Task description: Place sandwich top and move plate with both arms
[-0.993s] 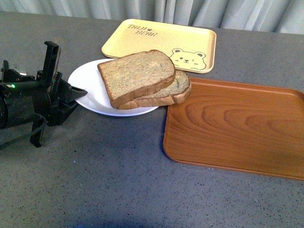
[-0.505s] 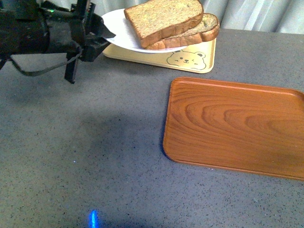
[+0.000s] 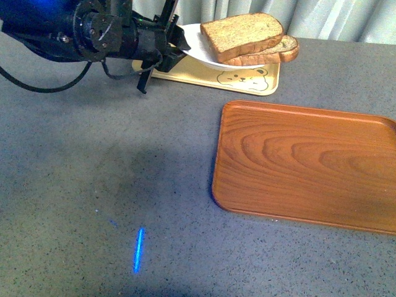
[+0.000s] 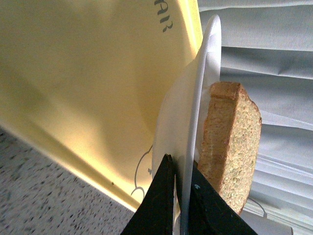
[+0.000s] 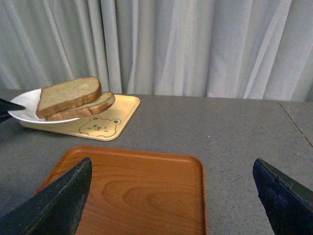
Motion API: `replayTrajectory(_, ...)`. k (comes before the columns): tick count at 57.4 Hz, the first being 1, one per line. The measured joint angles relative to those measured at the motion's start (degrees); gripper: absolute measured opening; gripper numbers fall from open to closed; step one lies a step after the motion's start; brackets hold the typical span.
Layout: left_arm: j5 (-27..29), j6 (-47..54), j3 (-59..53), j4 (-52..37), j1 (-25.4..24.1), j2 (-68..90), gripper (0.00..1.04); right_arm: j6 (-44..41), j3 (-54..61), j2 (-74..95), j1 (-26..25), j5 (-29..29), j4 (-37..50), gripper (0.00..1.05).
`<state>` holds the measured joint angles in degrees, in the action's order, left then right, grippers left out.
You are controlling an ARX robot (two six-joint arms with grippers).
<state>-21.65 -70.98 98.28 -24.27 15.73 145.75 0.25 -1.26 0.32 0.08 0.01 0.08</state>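
The white plate (image 3: 197,43) hangs in the air above the pale yellow bear tray (image 3: 241,79), carrying two stacked bread slices. The sandwich top (image 3: 242,33) lies uppermost, over a rounder slice (image 3: 272,54). My left gripper (image 3: 175,46) is shut on the plate's near-left rim; in the left wrist view its black fingers (image 4: 161,205) pinch the rim of the plate (image 4: 195,112) edge-on, with the sandwich top (image 4: 230,142) beside it. My right gripper (image 5: 171,196) stands wide open above the wooden tray (image 5: 142,196), well away from the plate (image 5: 24,110) and the sandwich top (image 5: 68,95).
A brown wooden tray (image 3: 309,164) lies at the right of the grey table. Grey curtains (image 3: 322,15) close off the back. The left arm's black body and cables (image 3: 62,37) stretch across the upper left. A blue light streak (image 3: 138,249) shows on the tabletop near the front.
The left arm has lifted the plate with both slices off the table and carried it up and to the right, over the bear tray.
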Motion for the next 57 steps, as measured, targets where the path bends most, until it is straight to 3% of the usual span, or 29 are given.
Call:
replayTrajectory(20,-1.05,-0.04,7.56,3.30,0.92,5.90,0.04,0.00,0.00,0.00,0.00,0.00,0.00,0.96)
replayTrajectory(37,-3.04,0.90,0.72,-1.70,-0.98,3.13,0.52,0.00,0.00,0.00,0.00,0.00,0.00,0.96)
replayTrajectory(53,-4.26,3.78,-21.18,-14.58,-5.84,-12.35,0.97,0.00,0.00,0.00,0.02,0.00,0.00,0.96)
replayTrajectory(55,0.66,8.46,-25.73,-19.50,-5.99,-15.43,0.94,0.00,0.00,0.00,0.00,0.00,0.00,0.96)
replayTrajectory(57,10.95,16.72,-31.45,-28.02,-5.77,-18.62,0.87,0.00,0.00,0.00,0.00,-0.04,0.00,0.96)
